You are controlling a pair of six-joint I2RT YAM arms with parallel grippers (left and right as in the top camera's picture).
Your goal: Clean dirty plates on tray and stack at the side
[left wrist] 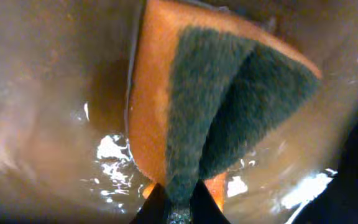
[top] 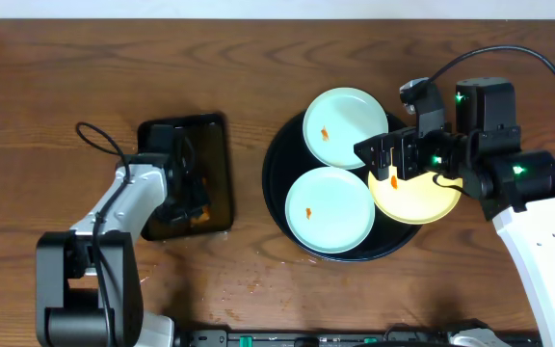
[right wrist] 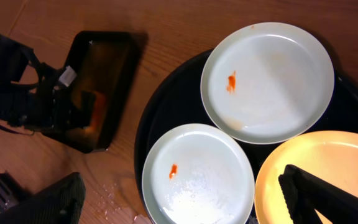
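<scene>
White arm links, black joints, black looping cables, green indicator lights.

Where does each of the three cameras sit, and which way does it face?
Overhead: above the table, looking down on both arms, the round black tray and the rectangular tray.
Left wrist: looks along the left gripper, pinching a sponge.
Right wrist: looks down past the right gripper at the plates.
Shared: the yellow plate.

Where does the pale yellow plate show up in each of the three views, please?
Overhead: the pale yellow plate is right of centre, on the black tray's right rim, under the right gripper.
Left wrist: not in it.
Right wrist: bottom right corner.
Shared landmark: the two pale blue-white plates beside it.
</scene>
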